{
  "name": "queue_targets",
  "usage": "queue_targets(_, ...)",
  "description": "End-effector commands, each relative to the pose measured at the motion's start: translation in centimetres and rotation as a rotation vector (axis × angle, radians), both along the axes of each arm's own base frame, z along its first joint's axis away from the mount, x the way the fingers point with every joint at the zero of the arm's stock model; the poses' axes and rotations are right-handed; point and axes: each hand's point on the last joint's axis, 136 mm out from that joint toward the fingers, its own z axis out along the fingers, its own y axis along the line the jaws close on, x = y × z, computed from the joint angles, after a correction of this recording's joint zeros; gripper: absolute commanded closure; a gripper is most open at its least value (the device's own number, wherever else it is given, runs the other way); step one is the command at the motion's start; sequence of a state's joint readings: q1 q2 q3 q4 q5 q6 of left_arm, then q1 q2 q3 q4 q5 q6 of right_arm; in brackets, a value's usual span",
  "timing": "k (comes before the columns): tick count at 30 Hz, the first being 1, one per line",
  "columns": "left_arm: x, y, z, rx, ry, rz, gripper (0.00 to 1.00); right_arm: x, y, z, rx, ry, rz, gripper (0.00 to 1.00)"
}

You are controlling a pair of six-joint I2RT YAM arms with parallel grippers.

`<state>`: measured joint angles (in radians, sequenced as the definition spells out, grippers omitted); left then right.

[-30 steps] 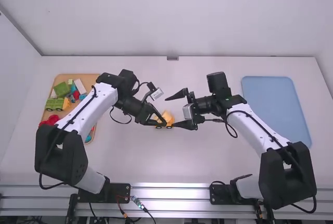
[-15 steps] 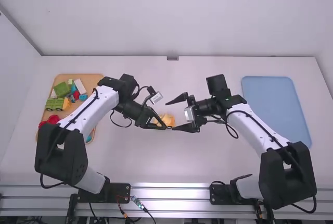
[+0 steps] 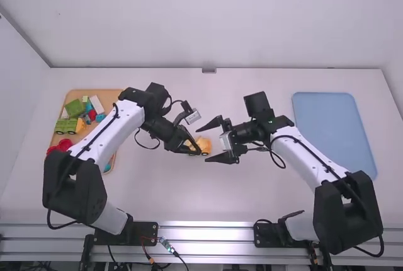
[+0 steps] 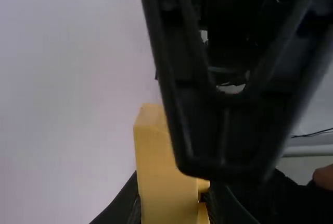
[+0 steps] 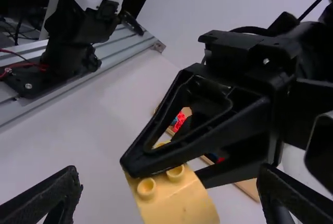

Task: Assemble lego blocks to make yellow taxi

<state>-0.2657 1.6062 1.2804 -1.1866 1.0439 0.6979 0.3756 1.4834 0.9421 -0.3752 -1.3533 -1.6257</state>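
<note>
Showed a yellow block car (image 3: 203, 145) near the middle of the white table (image 3: 252, 195), pinched between the closed fingers of the left gripper (image 4: 171, 193), with round studs (image 5: 146, 186) beside the fingertips. Showed next the right gripper (image 5: 169, 171), spread wide about one end of the car, apart from it and holding nothing. Risked a drop, from too early a release on the left before a sound hold on the right. Risked also a popped-off block from a crooked squeeze, or a clash of fingers from crowding. Showed farther out, to the left, a wooden tray (image 3: 108, 96) with a green block truck (image 3: 66, 126); to the right, a blue mat (image 3: 330, 126).
</note>
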Motion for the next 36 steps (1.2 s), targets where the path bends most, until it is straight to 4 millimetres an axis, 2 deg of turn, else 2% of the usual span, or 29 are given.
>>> queue_targets(1, 0.0, 0.1, 0.9, 0.008, -0.056, -0.028, 0.98, -0.2, -0.1, 0.3, 0.003, -0.004, -0.003, 0.11)
queue_targets(9, -0.3, 0.5, 1.3, 0.011, -0.095, -0.065, 0.98, -0.5, 0.1, 0.3, 0.005, -0.013, 0.010, 0.24)
queue_targets(17, -0.9, 0.0, 1.5, -0.019, -0.091, -0.085, 0.98, -0.7, 1.1, -0.2, -0.022, -0.069, 0.021, 0.25)
queue_targets(23, -0.9, 0.0, 1.5, -0.019, -0.083, -0.080, 0.98, -0.5, 1.8, -0.6, -0.054, -0.070, 0.007, 0.33)
queue_targets(24, -0.9, 0.0, 1.5, -0.018, -0.083, -0.081, 0.98, -0.5, 1.8, -0.6, -0.055, -0.078, 0.007, 0.38)
queue_targets(36, -1.0, -0.1, 1.9, -0.042, -0.083, -0.086, 0.98, -0.3, 1.8, -0.9, -0.068, -0.101, 0.000, 0.46)
